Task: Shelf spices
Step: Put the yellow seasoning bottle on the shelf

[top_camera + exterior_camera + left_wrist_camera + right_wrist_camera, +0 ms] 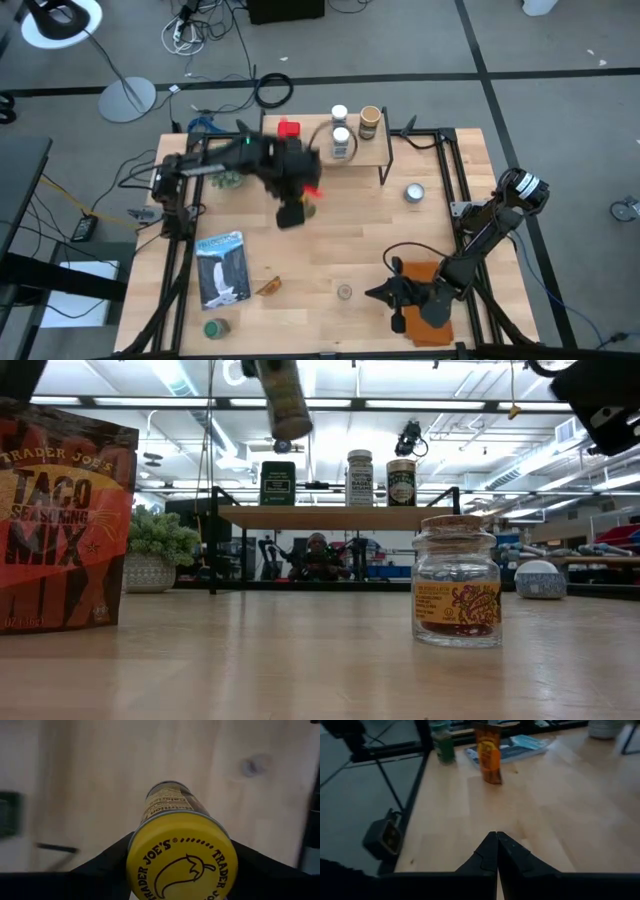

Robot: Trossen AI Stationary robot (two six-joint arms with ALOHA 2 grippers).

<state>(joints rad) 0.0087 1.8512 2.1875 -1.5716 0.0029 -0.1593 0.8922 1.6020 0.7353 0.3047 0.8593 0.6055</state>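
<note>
Left gripper pinching yellow-lidded jar
Held above the table (near the shelf); right gripper fingers pressed together.

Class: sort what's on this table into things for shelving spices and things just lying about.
Job: shelf; white-lidded jar on it; yellow-lidded jar in left gripper, aloft; cork-topped glass jar.
Lying about: silvery tin; potted plant; idle right gripper.
</note>
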